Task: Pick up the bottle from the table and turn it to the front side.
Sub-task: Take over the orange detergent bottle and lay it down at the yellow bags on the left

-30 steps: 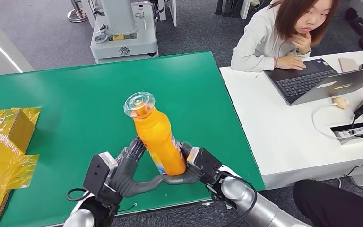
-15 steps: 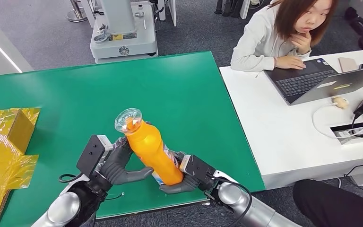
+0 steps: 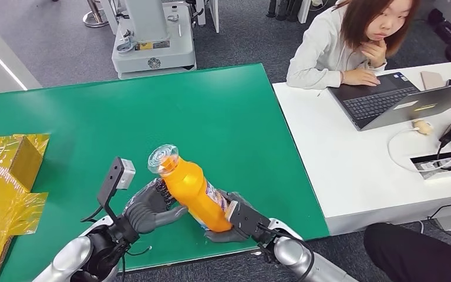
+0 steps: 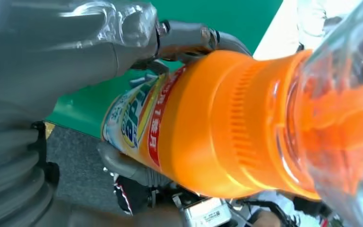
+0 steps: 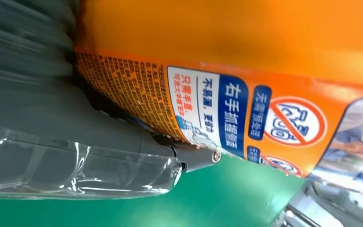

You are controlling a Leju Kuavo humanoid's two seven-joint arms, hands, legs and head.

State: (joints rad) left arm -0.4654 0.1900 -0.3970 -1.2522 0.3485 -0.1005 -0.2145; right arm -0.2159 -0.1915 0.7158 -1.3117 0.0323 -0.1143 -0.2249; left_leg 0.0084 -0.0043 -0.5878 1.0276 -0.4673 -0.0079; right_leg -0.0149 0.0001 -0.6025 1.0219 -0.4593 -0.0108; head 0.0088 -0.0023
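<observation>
**Two hands, one orange bottle at the table's near edge**

The robot's right hand [image 3: 235, 222] grips the lower body of the orange bottle [image 3: 195, 191] from the right and underneath, its grey thumb curled beneath the base and its darker fingers pressed against the printed label. In the right wrist view the tip of a plastic-wrapped finger reaches the label's edge, touching the bottle [image 5: 246, 56] just above the green surface. The left hand [image 3: 148, 207] wraps the bottle's middle from the left, fingers closed around the orange body and the thumb pointing right across its front; the left wrist view shows a finger [image 4: 189, 40] hooked over the far side of the bottle [image 4: 217, 123], so both hands have hold of it.

The bottle leans steeply to the left and away from the robot, its clear cap [image 3: 163, 158] at the upper far end and its base low near the right hand, close above the green table [image 3: 211, 106]. Both silver forearms come in from the near edge, the left wrist's camera bracket raised to the left of the cap.

Yellow wrapped packages [image 3: 6, 176] lie at the table's left edge. To the right, at a white desk [image 3: 352, 164], a seated person [image 3: 346, 41] rests a hand beside an open laptop [image 3: 399, 100].
</observation>
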